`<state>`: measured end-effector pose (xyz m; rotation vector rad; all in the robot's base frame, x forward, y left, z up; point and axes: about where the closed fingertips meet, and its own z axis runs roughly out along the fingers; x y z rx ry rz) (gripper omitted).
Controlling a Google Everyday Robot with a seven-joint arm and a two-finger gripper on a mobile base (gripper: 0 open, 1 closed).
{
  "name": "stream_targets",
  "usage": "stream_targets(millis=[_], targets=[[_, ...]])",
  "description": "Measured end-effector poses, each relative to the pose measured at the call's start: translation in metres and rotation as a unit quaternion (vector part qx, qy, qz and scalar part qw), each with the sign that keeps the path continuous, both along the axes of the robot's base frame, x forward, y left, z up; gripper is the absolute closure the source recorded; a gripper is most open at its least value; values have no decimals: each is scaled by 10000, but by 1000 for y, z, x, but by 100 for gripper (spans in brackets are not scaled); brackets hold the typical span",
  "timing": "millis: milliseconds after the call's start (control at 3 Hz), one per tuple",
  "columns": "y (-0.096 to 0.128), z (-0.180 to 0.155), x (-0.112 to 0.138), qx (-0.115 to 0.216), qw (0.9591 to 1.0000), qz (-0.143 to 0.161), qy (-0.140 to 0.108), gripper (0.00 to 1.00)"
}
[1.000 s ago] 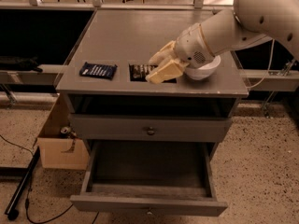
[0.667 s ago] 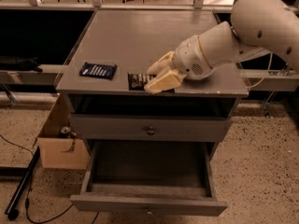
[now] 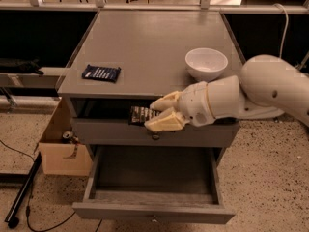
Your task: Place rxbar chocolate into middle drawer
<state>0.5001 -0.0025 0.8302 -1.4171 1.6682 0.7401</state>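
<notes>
Here I am, out in front of the cabinet (image 3: pixel 145 47): my gripper (image 3: pixel 149 115) hangs just off the front edge of the tabletop, level with the dark gap under it and right above the shallow drawer front (image 3: pixel 111 131) with its round knob (image 3: pixel 155 137). My two pale fingers (image 3: pixel 164 102) are closed down on the rxbar chocolate (image 3: pixel 138 114), one above and one below, so the jaws stand only as far apart as the bar is wide. The dark wrapper pokes out from my fingertips toward the left of the view, lying roughly flat, with its pale lettering showing. Below me the middle drawer (image 3: pixel 154 210) is pulled well out, its deep box open and its dark floor in plain sight; the bar is up in the air above it, not inside it, well clear of its rim. On the tabletop the blue-wrapped bar (image 3: pixel 101 73) lies flat near the left edge, and a white bowl (image 3: pixel 206 63) sits upright on the right side, just behind my arm (image 3: pixel 270 88). A cardboard box (image 3: pixel 60 146) stands on the speckled floor beside the cabinet's left side.
</notes>
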Motion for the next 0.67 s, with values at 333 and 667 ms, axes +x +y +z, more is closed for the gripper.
stream_targets(millis=[333, 667], targets=[[1, -38, -20, 191, 9994, -180, 231, 100], [4, -77, -19, 196, 9982, -226, 512, 100]])
